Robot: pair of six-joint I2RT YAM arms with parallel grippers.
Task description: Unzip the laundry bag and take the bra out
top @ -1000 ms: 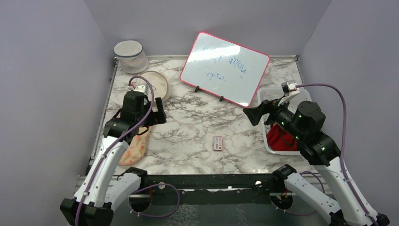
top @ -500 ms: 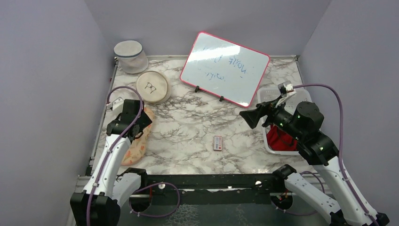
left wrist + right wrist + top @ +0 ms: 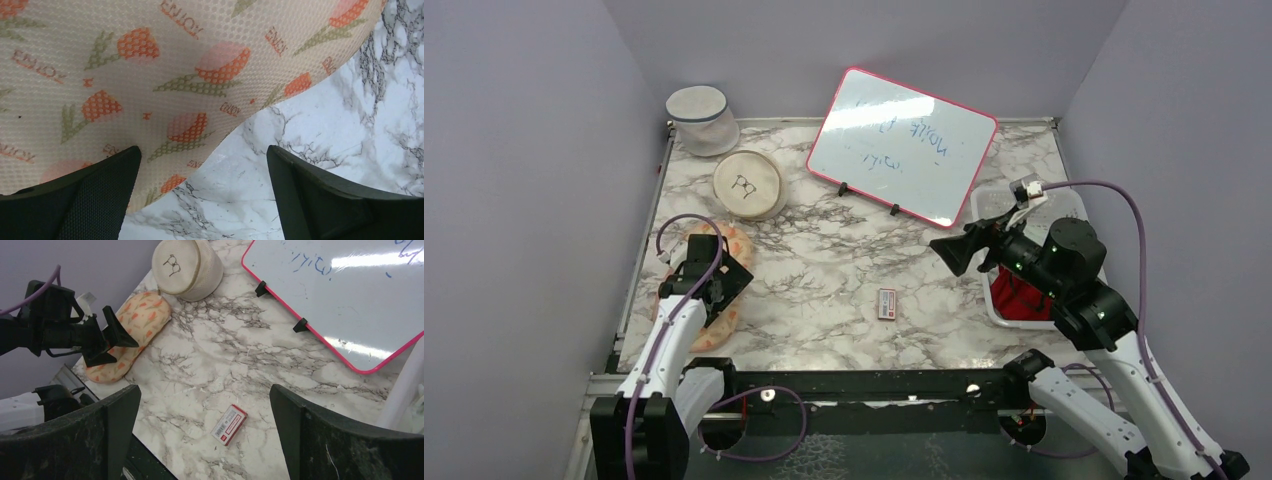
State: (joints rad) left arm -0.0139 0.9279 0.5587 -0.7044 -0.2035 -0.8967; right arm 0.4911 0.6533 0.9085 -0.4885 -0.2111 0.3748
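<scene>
The laundry bag (image 3: 736, 243) lies flat at the table's left edge, and it also shows in the right wrist view (image 3: 140, 320). Its cream mesh (image 3: 60, 45) has an orange and green tulip print (image 3: 220, 62). My left gripper (image 3: 716, 287) is open and hovers low over the bag's near half. In its own view (image 3: 202, 195) the left finger is over the bag's edge and the right finger over bare marble. It also shows in the right wrist view (image 3: 114, 342). My right gripper (image 3: 952, 252) is open and empty, held high over the table's right side (image 3: 205, 435).
A round cream mesh drum with a bra icon (image 3: 747, 184) and a white mesh cylinder (image 3: 701, 118) stand at the back left. A pink-framed whiteboard (image 3: 902, 145) leans at the back. A small red-and-white box (image 3: 886, 303) lies mid-table. A white basket (image 3: 990, 203) holds a red cloth (image 3: 1022, 298).
My left arm has pulled back toward the near left and lowered its gripper over the bag, uncovering the round drum. My right gripper has shifted slightly left.
</scene>
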